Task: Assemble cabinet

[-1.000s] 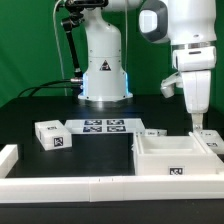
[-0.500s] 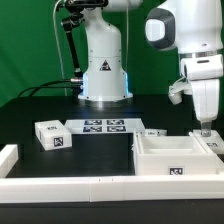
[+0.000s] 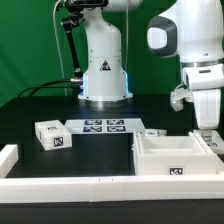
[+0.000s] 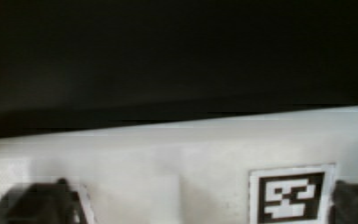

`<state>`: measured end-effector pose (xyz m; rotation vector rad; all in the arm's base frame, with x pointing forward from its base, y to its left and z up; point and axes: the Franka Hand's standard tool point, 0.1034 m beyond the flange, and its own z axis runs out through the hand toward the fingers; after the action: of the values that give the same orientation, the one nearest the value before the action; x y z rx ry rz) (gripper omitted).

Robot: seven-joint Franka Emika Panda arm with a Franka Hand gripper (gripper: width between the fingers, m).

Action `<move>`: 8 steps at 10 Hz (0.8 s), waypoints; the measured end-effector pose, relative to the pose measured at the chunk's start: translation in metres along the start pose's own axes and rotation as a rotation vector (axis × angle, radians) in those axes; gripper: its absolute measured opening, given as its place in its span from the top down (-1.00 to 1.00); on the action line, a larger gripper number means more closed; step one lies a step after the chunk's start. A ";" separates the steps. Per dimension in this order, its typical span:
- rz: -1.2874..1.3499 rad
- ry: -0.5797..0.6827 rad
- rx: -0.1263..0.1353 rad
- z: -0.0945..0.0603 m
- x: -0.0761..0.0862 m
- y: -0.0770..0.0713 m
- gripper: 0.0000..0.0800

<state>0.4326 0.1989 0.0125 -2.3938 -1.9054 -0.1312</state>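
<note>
Here, wide-spread tool over drawer block.

White cabinet box, black-white tag; black table.

You'll see the gripper low at the exterior view's right, over the tagged block by the far right corner of the cabinet box. A tagged drawer block sits well apart on the left, near the marker board.

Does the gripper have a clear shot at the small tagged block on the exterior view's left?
Probably yes. The block sits alone with nothing above it; the gripper is down by the cabinet box and must lift first.
</note>
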 end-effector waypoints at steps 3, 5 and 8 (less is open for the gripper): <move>0.001 0.001 0.001 0.001 0.001 0.001 0.09; 0.003 0.000 0.003 0.003 0.000 0.000 0.53; 0.011 0.007 -0.003 0.002 -0.002 0.002 0.83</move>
<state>0.4343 0.1962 0.0098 -2.4023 -1.8908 -0.1417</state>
